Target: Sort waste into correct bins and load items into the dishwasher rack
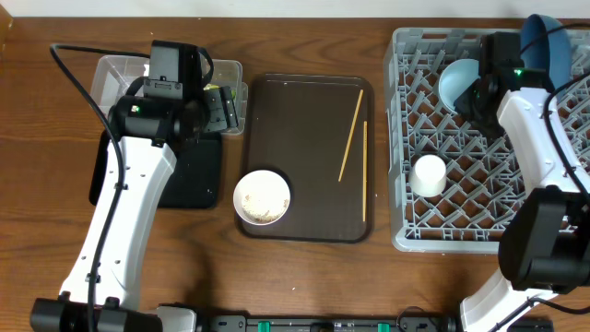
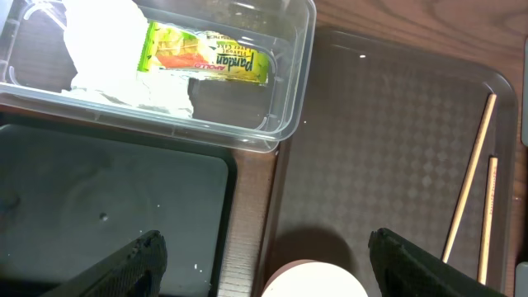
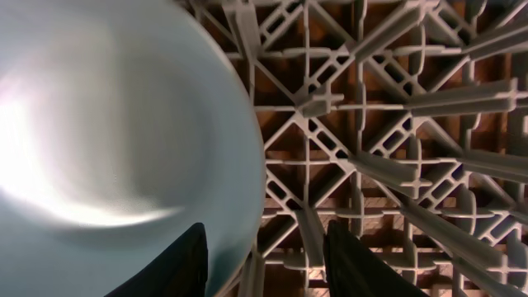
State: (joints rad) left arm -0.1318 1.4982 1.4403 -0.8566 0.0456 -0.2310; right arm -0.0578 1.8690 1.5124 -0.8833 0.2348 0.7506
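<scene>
The clear tub [image 1: 120, 72] holds the crumpled white napkin [image 2: 107, 49] and the yellow-green wrapper [image 2: 206, 56]. The black tray [image 1: 189, 175] lies in front of it. My left gripper [image 2: 264, 264] is open and empty above the tub's near corner and the white bowl [image 1: 262, 196], which holds rice scraps. Two chopsticks [image 1: 350, 134] lie on the brown tray. The grey rack [image 1: 479, 198] holds the light blue bowl [image 1: 456, 83], the dark blue dish [image 1: 544, 46] and the white cup [image 1: 428, 175]. My right gripper [image 3: 264, 264] is open, straddling the light blue bowl's [image 3: 107, 124] rim.
The dark brown serving tray [image 1: 309, 111] sits mid-table between the bins and the rack. The rack's upright pegs [image 3: 371, 124] stand close around my right gripper. The table's front edge lies below the tray.
</scene>
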